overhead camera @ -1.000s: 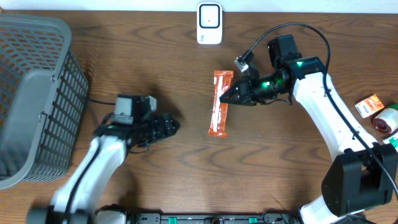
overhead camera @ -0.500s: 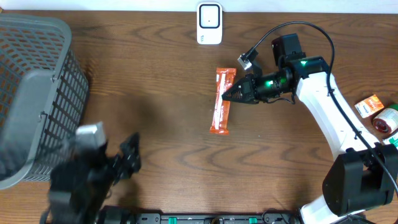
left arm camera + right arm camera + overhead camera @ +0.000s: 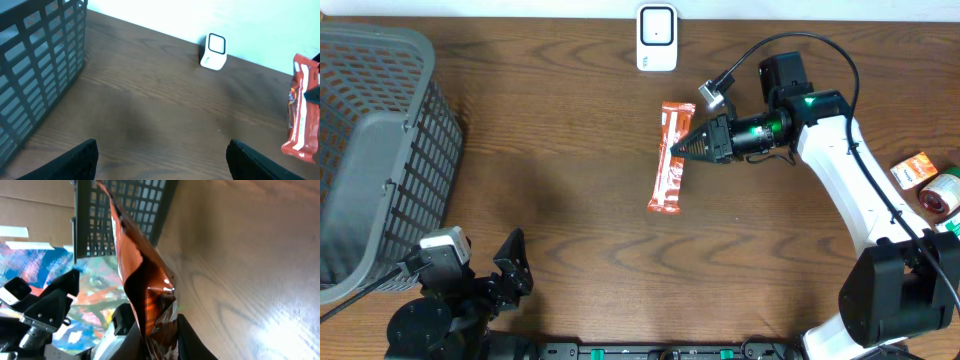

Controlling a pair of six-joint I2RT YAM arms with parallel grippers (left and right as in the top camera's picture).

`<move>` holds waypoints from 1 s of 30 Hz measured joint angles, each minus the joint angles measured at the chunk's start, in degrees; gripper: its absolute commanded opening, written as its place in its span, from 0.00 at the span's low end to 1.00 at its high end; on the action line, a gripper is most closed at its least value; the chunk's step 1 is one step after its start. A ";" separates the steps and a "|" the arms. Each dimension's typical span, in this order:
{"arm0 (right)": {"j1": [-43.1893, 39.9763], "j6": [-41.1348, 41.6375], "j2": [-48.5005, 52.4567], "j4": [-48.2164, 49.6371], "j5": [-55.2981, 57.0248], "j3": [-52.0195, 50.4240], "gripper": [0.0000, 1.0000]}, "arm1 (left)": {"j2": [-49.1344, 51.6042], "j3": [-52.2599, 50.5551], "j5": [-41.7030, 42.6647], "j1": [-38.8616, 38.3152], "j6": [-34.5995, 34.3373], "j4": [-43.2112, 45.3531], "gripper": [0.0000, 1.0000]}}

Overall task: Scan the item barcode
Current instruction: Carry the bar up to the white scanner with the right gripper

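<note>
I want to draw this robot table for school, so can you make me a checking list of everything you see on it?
Surface: brown wooden table.
Job's things: orange packet, pinched near its middle; white scanner at the far edge.
Clutter: grey basket on the left; small orange box and a round item on the right.
Grippers: right gripper shut on the orange packet; left gripper open and holding nothing, near the front edge.
Cables: black cable looping over the right arm.
Surroundings: pale wall behind the table.
</note>
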 measured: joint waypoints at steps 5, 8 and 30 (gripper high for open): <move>0.00 2.25 0.00 8.33 3.30 0.02 0.01 | 0.00 -0.02 -0.24 0.00 0.13 -0.22 0.83; 0.09 4.59 0.00 15.15 11.52 -0.07 0.01 | 0.00 -0.02 -0.26 0.00 0.13 -0.26 0.83; 6.88 -0.72 9.35 53.79 64.81 -0.07 0.02 | 0.00 -0.02 -0.44 0.00 0.15 -0.39 0.83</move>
